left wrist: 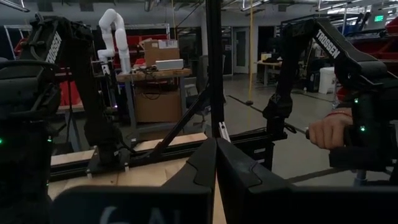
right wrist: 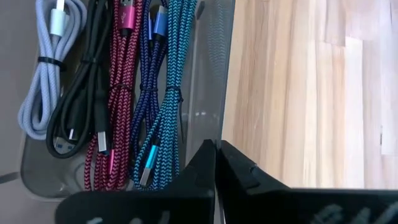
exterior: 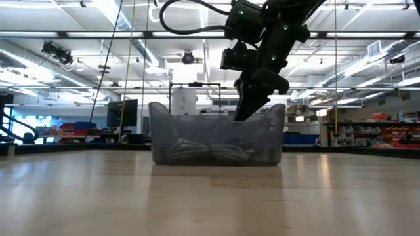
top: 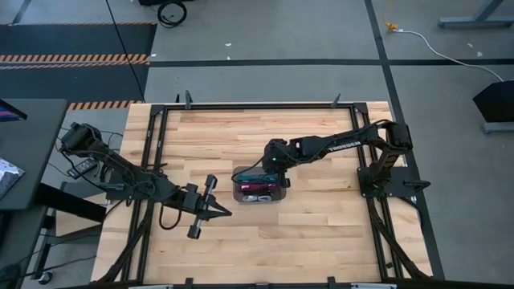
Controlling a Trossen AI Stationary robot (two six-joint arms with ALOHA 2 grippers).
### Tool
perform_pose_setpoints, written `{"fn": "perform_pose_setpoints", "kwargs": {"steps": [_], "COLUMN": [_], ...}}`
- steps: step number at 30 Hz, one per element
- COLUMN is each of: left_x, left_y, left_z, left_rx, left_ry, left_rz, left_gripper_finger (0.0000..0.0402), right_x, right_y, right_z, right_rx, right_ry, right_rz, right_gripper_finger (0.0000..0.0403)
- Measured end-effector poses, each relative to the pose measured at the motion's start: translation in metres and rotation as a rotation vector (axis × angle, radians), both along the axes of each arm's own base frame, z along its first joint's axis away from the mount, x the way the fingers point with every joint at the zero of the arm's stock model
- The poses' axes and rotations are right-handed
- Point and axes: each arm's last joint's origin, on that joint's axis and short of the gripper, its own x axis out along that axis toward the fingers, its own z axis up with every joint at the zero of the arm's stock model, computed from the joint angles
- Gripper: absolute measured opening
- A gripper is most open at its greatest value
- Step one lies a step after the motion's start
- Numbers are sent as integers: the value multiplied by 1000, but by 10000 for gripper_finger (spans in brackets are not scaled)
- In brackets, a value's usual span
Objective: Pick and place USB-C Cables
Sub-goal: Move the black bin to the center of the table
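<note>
Five coiled cables lie side by side in the grey tray (right wrist: 208,74): silver-grey (right wrist: 46,68), black (right wrist: 84,87), dark red (right wrist: 118,93), purple-blue (right wrist: 146,93) and teal (right wrist: 168,93). The tray (top: 259,195) stands at the table's middle. Through its wall the low view shows the silver-grey cable (exterior: 210,154). My right gripper (right wrist: 216,149) is shut and points down over the tray's far wall, its tips at rim height (exterior: 244,115). It holds that wall. My left gripper (top: 225,213) waits shut over the table's near left part.
Bare wooden tabletop (top: 321,217) surrounds the tray on all sides. A black metal frame (top: 257,106) runs round the table's edges. In the left wrist view a person's hand (left wrist: 326,130) shows beyond the table, beside the right arm's base.
</note>
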Motion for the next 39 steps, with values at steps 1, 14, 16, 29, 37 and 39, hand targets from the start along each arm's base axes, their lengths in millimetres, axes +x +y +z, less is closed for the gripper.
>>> {"fn": "perform_pose_setpoints", "kwargs": {"steps": [1,14,16,29,37,39], "left_x": [0,1,1,1,1,1], "left_y": [0,1,1,1,1,1], "left_z": [0,0,0,0,0,0], "left_rx": [0,3,3,2,0,0], "left_ry": [0,-1,-1,-1,-1,0], "left_rz": [1,6,6,5,5,6], "left_gripper_finger": [18,18,18,18,18,18], "right_x": [0,-6,-8,-12,-12,-12], "right_y": [0,-11,-13,-24,-25,-25], "right_z": [0,-3,-3,-5,-5,-5], "right_rx": [-1,-20,-29,-79,-87,-90], "right_ry": [1,51,67,113,118,119], "right_rz": [0,-115,-115,-93,-96,-93], "right_gripper_finger": [5,5,5,4,4,4]}}
